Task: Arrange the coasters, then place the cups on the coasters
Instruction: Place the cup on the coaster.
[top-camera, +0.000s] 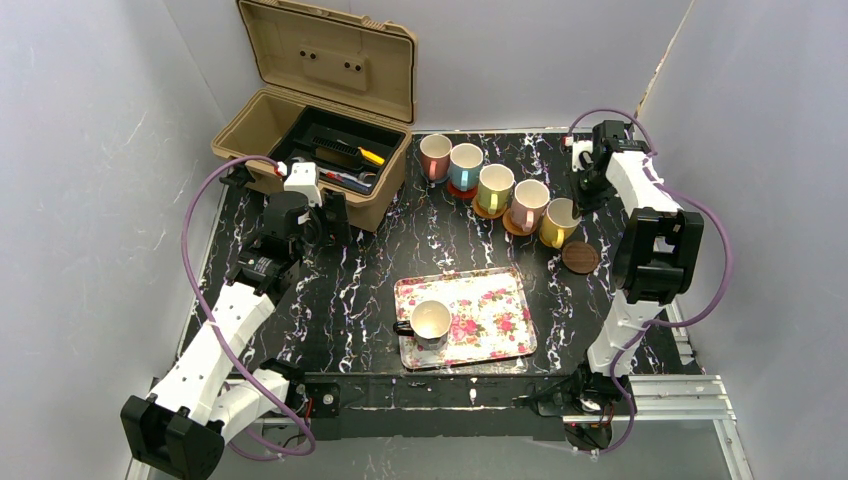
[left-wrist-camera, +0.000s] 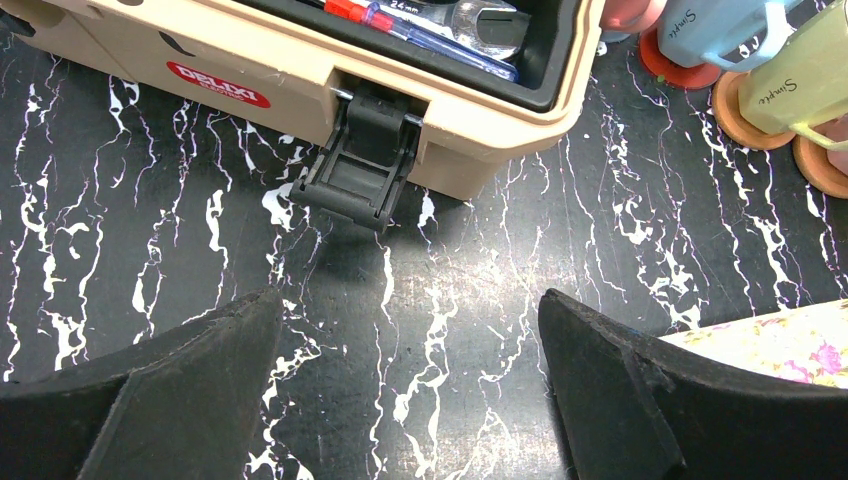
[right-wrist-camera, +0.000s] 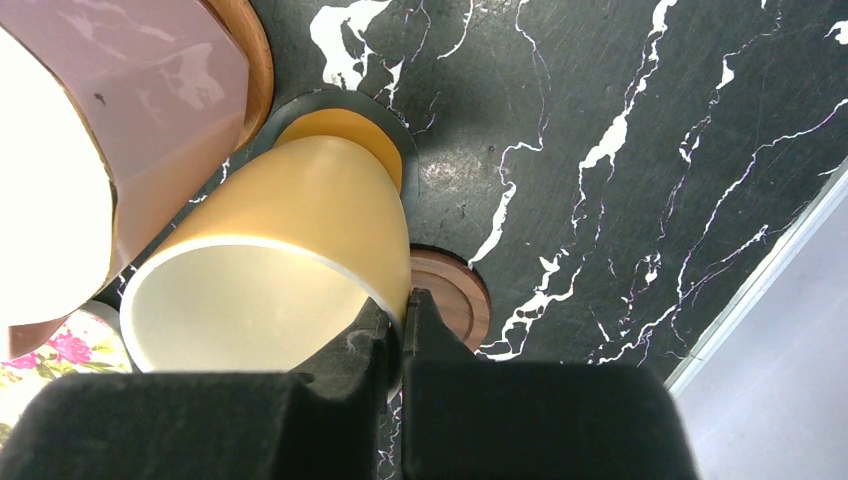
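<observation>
Right gripper (right-wrist-camera: 402, 305), jaws closed on the yellow cup's rim

A red oval label (left-wrist-camera: 218, 84) on the tan front of the toolbox (left-wrist-camera: 120, 55) reads "DELIXI" in white capitals; a smaller line under it is too fine to read. Inside the box, a tool (left-wrist-camera: 420, 12) lying by the red handle bears "24 mm". The blue cup (left-wrist-camera: 735, 25) carries the word "Simple" in thin script on its side, and the yellow-green cup (left-wrist-camera: 800, 85) next to it shows the same word. Nothing can be read in the overhead or right wrist views.
</observation>
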